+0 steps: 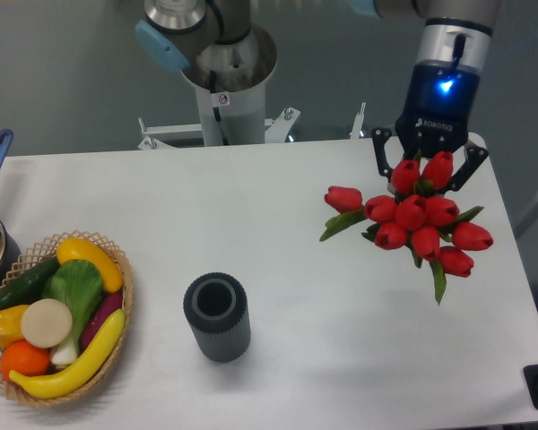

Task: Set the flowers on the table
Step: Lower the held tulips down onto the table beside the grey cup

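The large white rectangular tabletop (278, 188) looks smooth and matt. The bunch of red tulip buds with green leaves (417, 219) has a slightly glossy, plastic-like sheen on the petals. The black two-finger gripper (428, 168) seems to be matt plastic or metal, under a glossy dark blue wrist shell (439, 94). The dark grey ribbed cylinder (217, 316) looks matt and rubbery. The round woven wicker basket (121, 309) is rough-textured, holding shiny plastic-looking fruit and vegetables (58, 313). The silver arm base column (224, 67) appears to be brushed metal.
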Robot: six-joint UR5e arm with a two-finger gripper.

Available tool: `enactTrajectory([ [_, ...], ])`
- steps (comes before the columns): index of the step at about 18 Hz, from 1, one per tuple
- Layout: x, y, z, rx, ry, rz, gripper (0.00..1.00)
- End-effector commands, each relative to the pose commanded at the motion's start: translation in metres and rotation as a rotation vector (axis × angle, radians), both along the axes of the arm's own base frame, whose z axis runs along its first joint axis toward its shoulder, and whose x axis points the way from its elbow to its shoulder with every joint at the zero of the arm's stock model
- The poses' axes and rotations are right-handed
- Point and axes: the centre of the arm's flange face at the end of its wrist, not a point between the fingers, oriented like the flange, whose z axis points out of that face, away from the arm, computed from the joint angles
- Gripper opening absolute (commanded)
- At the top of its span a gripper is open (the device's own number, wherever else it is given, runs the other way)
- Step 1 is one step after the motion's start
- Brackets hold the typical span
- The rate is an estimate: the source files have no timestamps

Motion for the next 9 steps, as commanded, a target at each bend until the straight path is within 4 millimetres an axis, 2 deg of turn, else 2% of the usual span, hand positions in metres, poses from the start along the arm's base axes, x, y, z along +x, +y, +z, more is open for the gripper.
enactTrajectory([
  [5,0.016,0.027,-0.044,-0.258,0.045,-0.075,0.41],
  [7,0.021,0.039,-0.061,-0.332,0.045,-0.112,0.37],
  [8,0.019,0.041,-0.070,-0.352,0.038,-0.115,0.36],
  [9,0.015,0.044,-0.088,-0.379,0.017,-0.123,0.36],
])
